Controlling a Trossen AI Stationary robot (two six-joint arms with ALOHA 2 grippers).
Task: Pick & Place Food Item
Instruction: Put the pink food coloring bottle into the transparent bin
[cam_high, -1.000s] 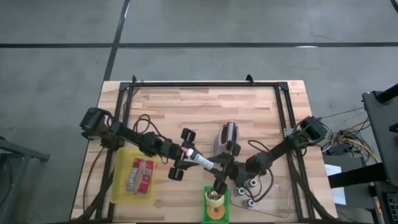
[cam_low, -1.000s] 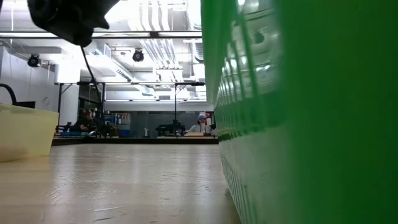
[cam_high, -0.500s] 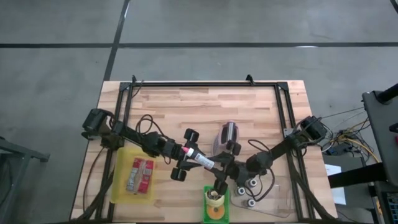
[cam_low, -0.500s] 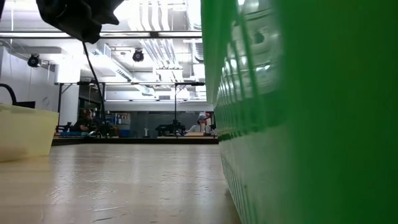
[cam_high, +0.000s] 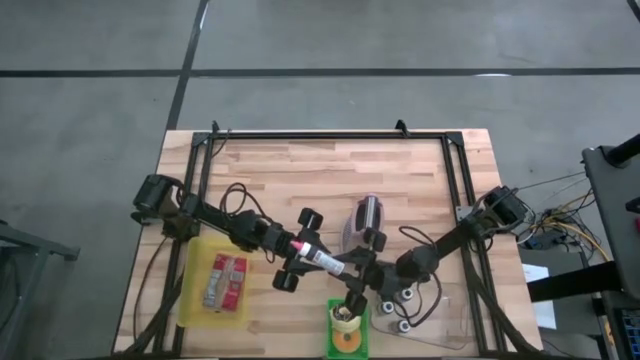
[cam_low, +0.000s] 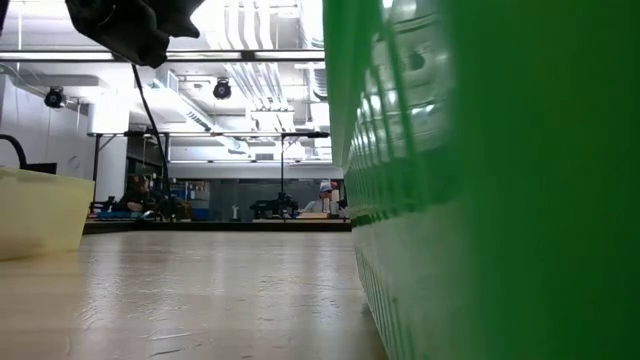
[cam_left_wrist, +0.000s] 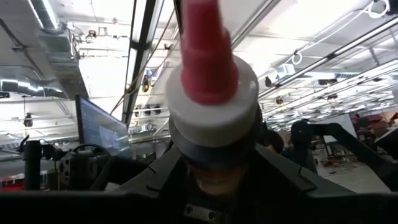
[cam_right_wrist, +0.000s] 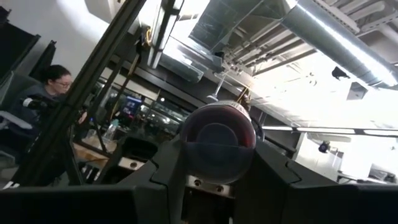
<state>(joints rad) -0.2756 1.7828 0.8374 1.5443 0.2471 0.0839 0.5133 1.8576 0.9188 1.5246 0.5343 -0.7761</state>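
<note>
Because the bottle (cam_high: 322, 258) hangs in the air across the middle of the wooden table (cam_high: 300, 170) with an arm at each end, the likely fault is a tug-of-war: if either arm pulls or twists before the other lets go, the bottle could be wrenched askew, slip, and fall to the boards short of any container. The left gripper (cam_high: 296, 249) is part open around the capped end and the right gripper (cam_high: 352, 275) is clamped at the base; only the right appears to grip firmly. A release too soon on the right side would drop it just beside the green basket (cam_high: 333, 325). Table: pale planks with visible grain, inside a black frame. Yellow bin (cam_high: 195, 290) at the left edge: smooth, shallow plastic holding red packets. Green basket: slatted walls, upright. Bottle: a slim, smooth cylinder, likely slick in hard jaws, with a rounded dark base. Cap (cam_left_wrist: 208, 50): a red tapered nozzle on a white ridged collar.
</note>
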